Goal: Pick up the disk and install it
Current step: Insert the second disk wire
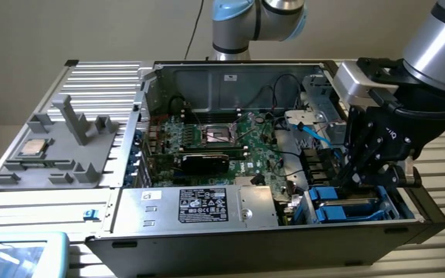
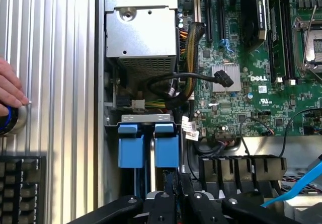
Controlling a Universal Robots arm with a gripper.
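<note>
The word "DELL" is printed in white on the green motherboard (image 2: 241,78), at the right of the wrist frame's middle. A backward "UR"-style certification mark is printed just below it. A black label (image 1: 204,204) with white print is carried by the silver power supply box (image 1: 153,205), low in the exterior frame's centre; its text cannot be read.

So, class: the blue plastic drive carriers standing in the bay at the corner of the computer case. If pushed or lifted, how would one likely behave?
The blue plastic drive carriers look rigid and probably slide straight along the metal bay rather than tip. Standing on edge in a tight slot, one would likely jam if pushed askew. The black fingers look shut beside one, suggesting it takes a narrow grip.
</note>
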